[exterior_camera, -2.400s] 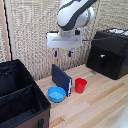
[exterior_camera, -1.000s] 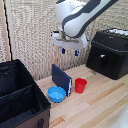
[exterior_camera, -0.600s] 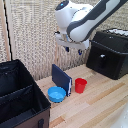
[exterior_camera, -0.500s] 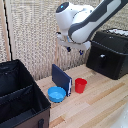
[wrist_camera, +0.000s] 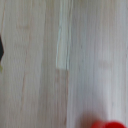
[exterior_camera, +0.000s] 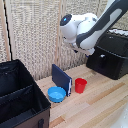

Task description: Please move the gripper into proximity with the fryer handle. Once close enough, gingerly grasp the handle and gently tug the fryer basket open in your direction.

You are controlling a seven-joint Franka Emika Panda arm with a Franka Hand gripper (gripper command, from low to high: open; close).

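Observation:
The black air fryer (exterior_camera: 111, 52) stands at the exterior view's right on the wooden table. Its fryer basket front (exterior_camera: 103, 64) faces the table's middle, and the fryer handle (exterior_camera: 102, 56) shows as a small light grey bar on that face. The white arm is blurred with motion, above and to the left of the fryer. The gripper (exterior_camera: 76, 48) hangs under the arm's wrist, apart from the handle, and its fingers are blurred but visible. The wrist view shows only blurred table wood, a red cup's edge (wrist_camera: 107, 123) and a dark fingertip at the left edge.
A large black divided bin (exterior_camera: 20, 95) fills the exterior view's lower left. A blue bowl (exterior_camera: 56, 94), a dark blue upright panel (exterior_camera: 61, 77) and a red cup (exterior_camera: 80, 85) stand between the bin and the fryer. A slatted beige wall (exterior_camera: 35, 30) backs the table.
The arm has swung toward the exterior view's right, nearer the fryer, and its wrist has turned. The table's objects have not moved.

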